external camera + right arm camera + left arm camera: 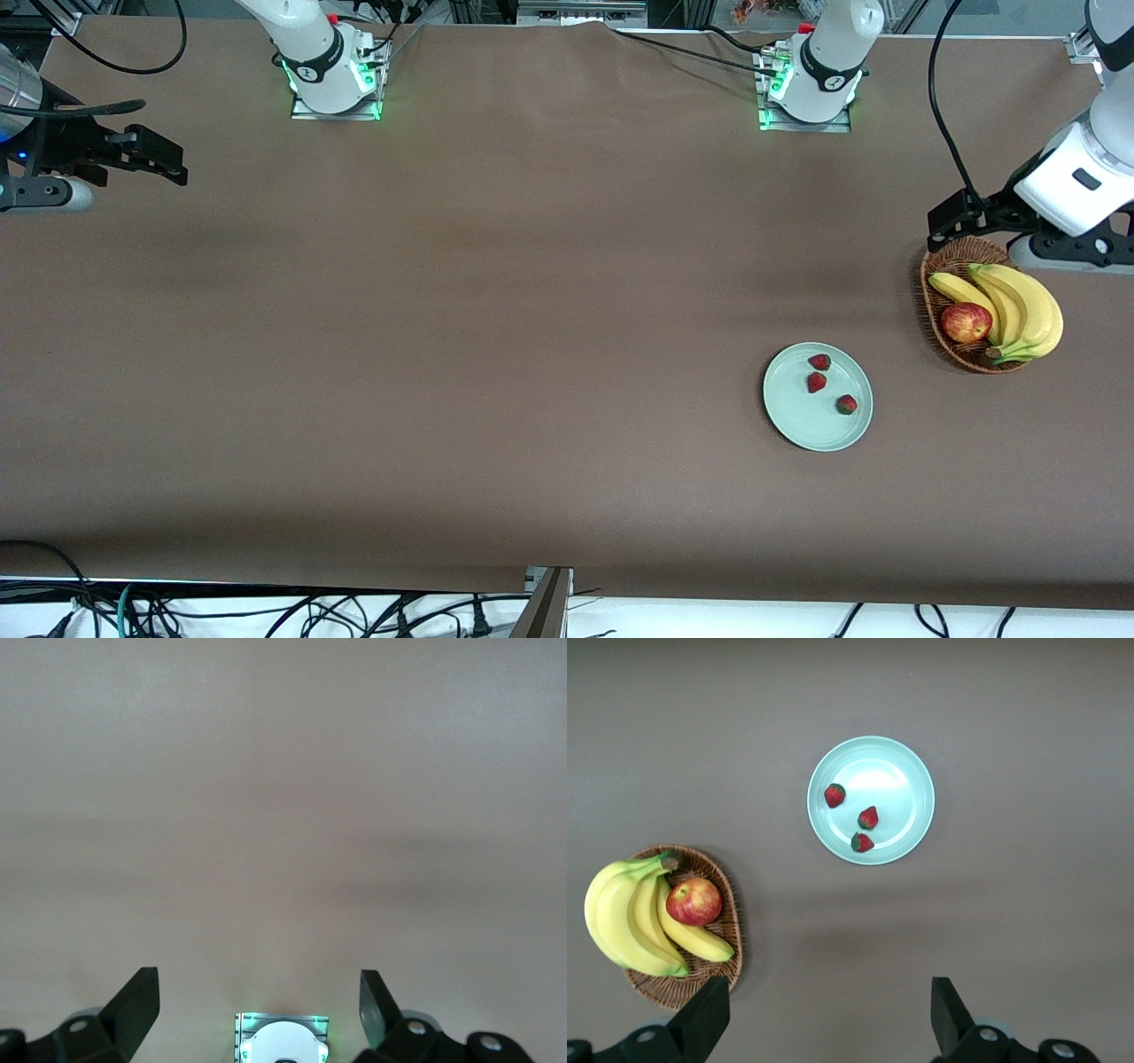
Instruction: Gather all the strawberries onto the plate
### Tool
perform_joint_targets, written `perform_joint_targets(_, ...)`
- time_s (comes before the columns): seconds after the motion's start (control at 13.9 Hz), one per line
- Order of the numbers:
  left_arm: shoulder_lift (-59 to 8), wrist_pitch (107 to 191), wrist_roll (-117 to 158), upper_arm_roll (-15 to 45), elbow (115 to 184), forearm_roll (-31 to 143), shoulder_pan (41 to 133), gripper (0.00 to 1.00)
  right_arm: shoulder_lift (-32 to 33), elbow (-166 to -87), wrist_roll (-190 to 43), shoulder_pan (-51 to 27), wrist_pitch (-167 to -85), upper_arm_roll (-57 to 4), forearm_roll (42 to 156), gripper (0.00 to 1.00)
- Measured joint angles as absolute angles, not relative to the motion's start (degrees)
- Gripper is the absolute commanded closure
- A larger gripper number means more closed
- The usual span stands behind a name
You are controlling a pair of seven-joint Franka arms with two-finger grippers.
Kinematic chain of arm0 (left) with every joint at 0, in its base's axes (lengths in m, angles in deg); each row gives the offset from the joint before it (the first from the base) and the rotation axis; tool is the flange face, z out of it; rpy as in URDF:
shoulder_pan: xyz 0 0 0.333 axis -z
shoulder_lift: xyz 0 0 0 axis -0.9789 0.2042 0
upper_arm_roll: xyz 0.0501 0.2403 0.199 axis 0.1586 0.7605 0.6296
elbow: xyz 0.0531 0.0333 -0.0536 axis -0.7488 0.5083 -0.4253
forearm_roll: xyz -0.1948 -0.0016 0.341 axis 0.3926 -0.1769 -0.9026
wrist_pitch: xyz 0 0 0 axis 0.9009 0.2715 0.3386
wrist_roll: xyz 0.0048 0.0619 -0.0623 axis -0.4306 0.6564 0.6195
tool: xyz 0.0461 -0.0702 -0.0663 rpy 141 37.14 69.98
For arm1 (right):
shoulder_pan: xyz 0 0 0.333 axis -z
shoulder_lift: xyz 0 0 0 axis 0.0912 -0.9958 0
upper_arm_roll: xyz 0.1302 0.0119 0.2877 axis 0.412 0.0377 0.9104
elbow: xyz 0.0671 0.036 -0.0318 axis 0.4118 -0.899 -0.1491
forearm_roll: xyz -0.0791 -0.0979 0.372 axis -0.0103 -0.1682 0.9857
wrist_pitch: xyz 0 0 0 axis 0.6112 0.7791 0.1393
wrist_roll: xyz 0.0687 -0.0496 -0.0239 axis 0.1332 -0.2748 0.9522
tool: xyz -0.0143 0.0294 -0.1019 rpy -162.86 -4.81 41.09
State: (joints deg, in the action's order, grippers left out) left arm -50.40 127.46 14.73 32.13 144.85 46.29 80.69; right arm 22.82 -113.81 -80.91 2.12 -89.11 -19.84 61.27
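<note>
Three strawberries lie on the pale mint-green plate, toward the left arm's end of the table. In the left wrist view they show on the plate. My left gripper is open and empty, up in the air over the wicker basket's edge; in its own view the jaws stand wide apart. My right gripper is open and empty, raised at the right arm's end of the table; in its own view there is bare table and the arm's base.
A brown wicker basket with bananas and a red-yellow apple stands beside the plate, toward the left arm's end. It also shows in the left wrist view. The right arm's base shows in the right wrist view.
</note>
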Motion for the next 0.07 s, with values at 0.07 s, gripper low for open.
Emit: perform_joint_targets(0.07,-50.88,127.79,14.91,32.25,145.70,46.29,80.63,0.00,22.82,-113.81,-80.91,2.11,-89.11,-19.84,61.27,0.00)
